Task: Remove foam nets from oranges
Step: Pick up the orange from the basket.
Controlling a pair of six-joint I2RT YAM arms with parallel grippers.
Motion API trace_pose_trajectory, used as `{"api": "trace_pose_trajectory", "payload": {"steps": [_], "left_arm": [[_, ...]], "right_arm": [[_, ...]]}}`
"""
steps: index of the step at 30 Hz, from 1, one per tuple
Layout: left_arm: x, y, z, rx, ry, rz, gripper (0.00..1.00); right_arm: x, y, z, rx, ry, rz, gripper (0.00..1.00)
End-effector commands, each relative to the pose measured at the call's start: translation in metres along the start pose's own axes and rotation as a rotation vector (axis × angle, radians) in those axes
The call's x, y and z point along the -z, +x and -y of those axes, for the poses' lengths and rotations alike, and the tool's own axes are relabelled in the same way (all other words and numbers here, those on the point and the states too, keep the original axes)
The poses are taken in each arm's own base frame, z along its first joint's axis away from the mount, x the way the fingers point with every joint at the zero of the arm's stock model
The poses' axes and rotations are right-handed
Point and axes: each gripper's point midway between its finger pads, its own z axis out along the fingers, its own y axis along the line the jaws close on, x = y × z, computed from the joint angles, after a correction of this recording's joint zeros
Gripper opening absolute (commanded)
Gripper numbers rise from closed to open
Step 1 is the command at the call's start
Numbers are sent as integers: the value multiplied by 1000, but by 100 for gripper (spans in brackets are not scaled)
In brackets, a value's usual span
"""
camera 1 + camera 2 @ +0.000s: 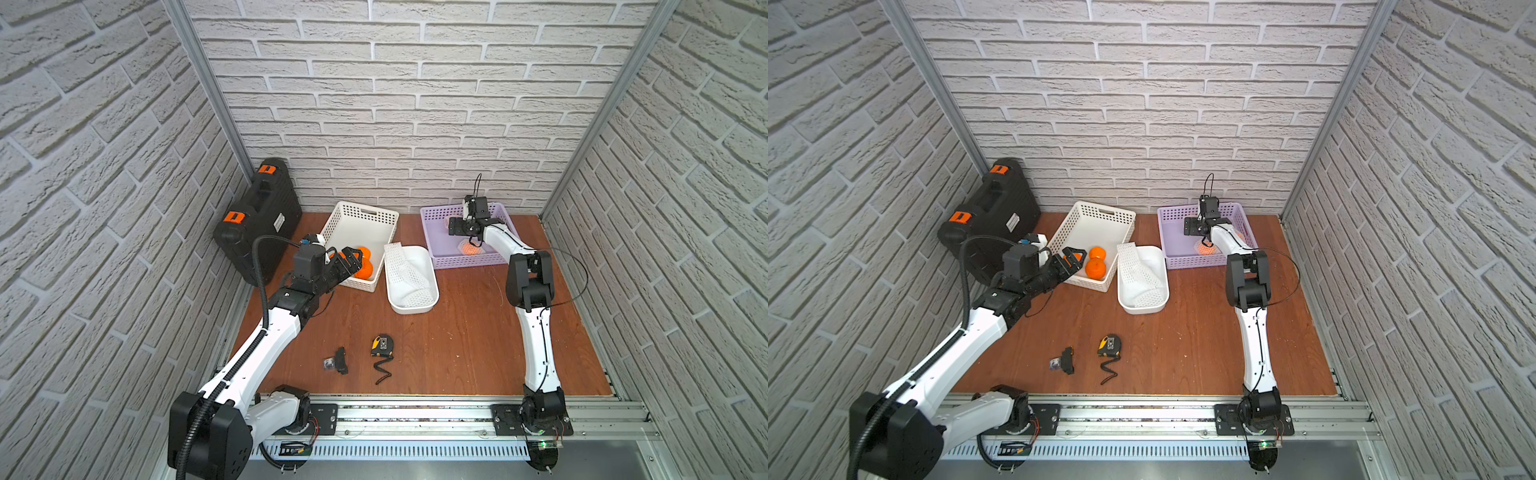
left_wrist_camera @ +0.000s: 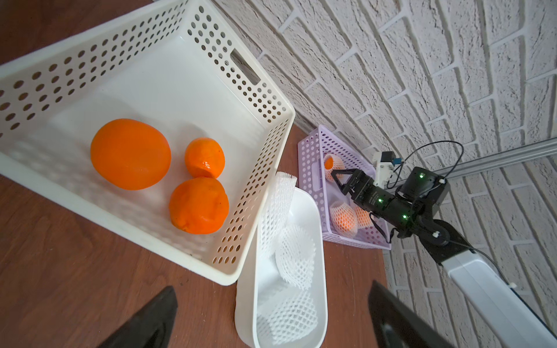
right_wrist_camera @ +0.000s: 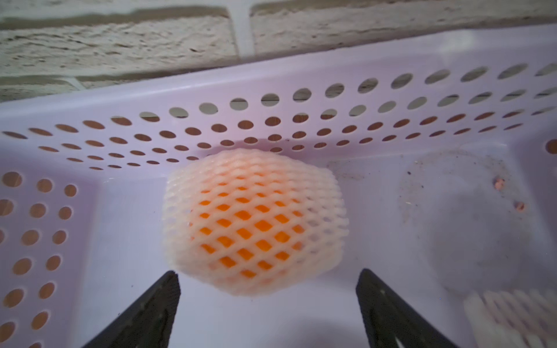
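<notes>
Right gripper (image 3: 268, 272), jaws wide, faces a netted orange (image 3: 253, 223) lying lengthwise along the purple basket (image 3: 301, 84) wall.

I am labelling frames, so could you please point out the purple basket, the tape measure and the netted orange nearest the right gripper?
Purple basket (image 1: 465, 261): a top view, near perforated wall.
Tape measure (image 1: 382, 346): a top view, middle of its case.
Netted orange (image 3: 256, 223): right wrist view, centre of the wrapped fruit.

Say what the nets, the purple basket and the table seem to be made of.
Nets: likely soft white foam, matte; puffy strands around diamond holes.
Purple basket: probably moulded plastic, smooth, faint sheen; even round holes.
Table: reddish-brown wood or wood-look laminate, grain lines showing; which one cannot be told.
</notes>
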Motion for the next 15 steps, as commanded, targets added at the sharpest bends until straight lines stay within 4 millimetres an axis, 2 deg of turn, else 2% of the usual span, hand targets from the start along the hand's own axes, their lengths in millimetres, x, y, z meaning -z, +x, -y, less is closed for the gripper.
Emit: {"api": "trace_pose_trajectory", "payload": {"steps": [1, 8, 15], "left_arm": [[-3, -5, 13, -3, 76, 9, 98], [-6, -6, 10, 10, 72, 3, 98], [-7, -6, 10, 14, 79, -3, 98]], "right_arm": [[4, -20, -8, 7, -21, 38, 93], [-19, -10, -10, -9, -29, -9, 93], [-24, -9, -13, -48, -47, -7, 85]]}}
